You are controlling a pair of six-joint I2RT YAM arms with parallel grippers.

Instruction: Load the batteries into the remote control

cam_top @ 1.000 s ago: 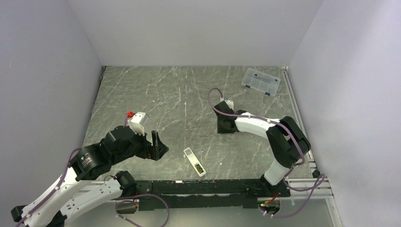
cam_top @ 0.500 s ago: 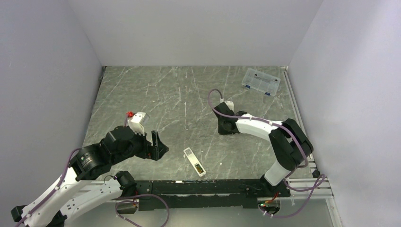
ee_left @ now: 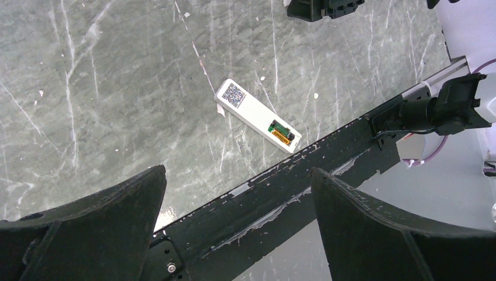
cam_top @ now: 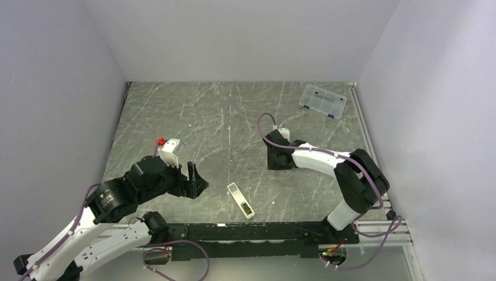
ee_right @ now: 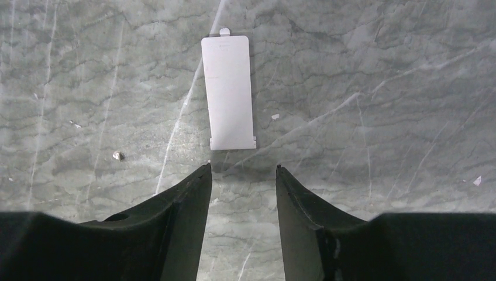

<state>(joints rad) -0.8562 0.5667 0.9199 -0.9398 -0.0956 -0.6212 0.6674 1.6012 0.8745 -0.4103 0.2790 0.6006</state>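
Observation:
The remote control (cam_top: 240, 200) is a slim white bar lying flat near the table's front edge, recess side up (ee_left: 257, 115). The batteries sit side by side in that recess at its near end, one dark green (ee_left: 276, 125) and one orange (ee_left: 283, 136). My left gripper (cam_top: 196, 178) hovers open to the remote's left, nothing between its fingers (ee_left: 237, 170). My right gripper (cam_top: 277, 158) points down at mid-table, well apart from the remote. It is open and empty (ee_right: 243, 167), its tips just short of a flat white cover piece (ee_right: 228, 92) lying on the table.
A clear compartment box (cam_top: 322, 100) stands at the back right. A black rail (cam_top: 245, 231) runs along the near edge, close to the remote's battery end. Small white specks (ee_right: 117, 156) dot the marble surface.
The right wrist has shifted slightly left and toward the front over the same spot. The left arm and the remote have not moved.

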